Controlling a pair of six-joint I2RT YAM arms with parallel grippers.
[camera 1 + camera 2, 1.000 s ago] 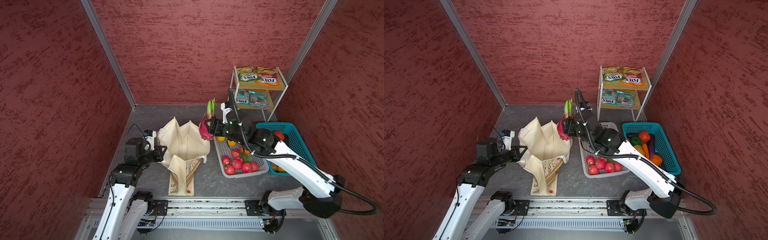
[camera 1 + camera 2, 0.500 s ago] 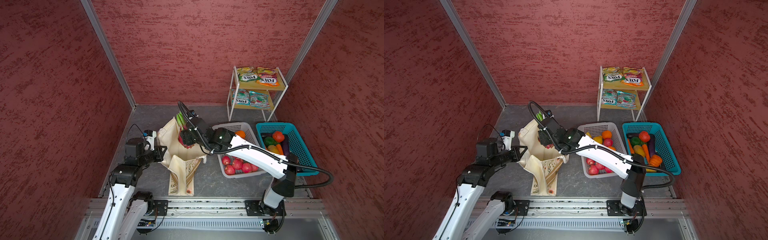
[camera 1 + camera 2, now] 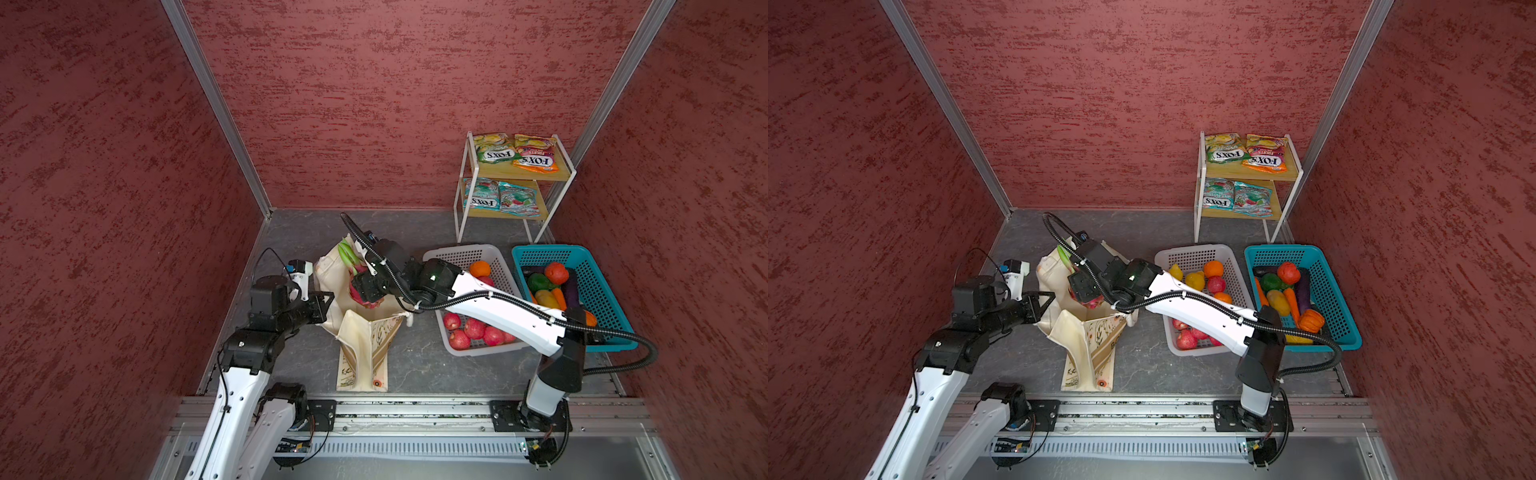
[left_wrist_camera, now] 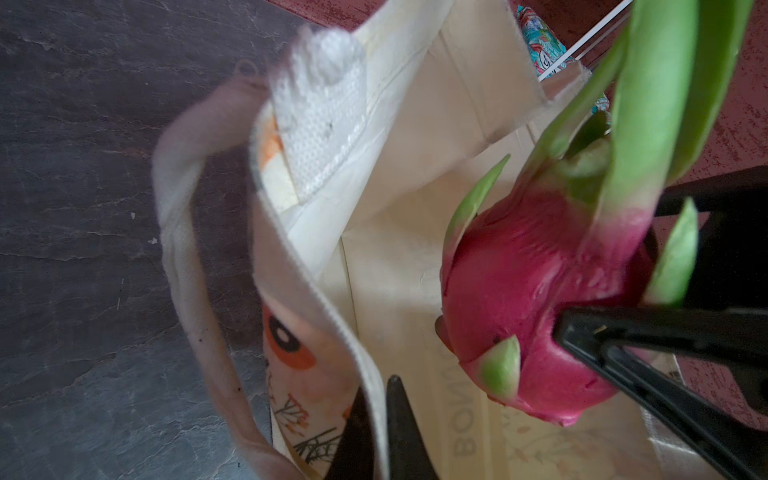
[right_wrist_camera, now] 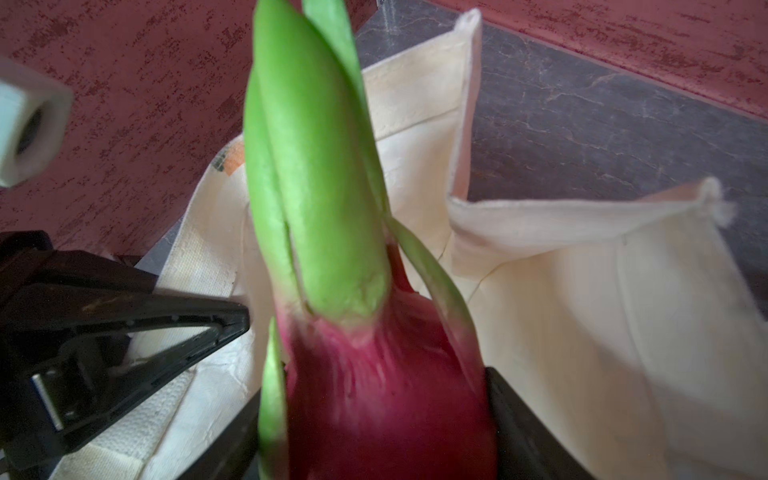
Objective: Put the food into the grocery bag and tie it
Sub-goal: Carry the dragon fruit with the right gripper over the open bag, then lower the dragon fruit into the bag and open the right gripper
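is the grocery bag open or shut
Open: the left pincer pinches the rim of the grocery bag, mouth spread, with the dragon fruit in the right pincer over the opening.

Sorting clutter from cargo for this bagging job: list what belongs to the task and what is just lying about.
Belongs to the job:
- dragon fruit, in the right gripper at the mouth of the grocery bag
- left gripper, clamped on the bag's rim
- apples
- vegetables
- FOX'S packets

Just lying about:
- grey basket
- teal basket
- shelf rack
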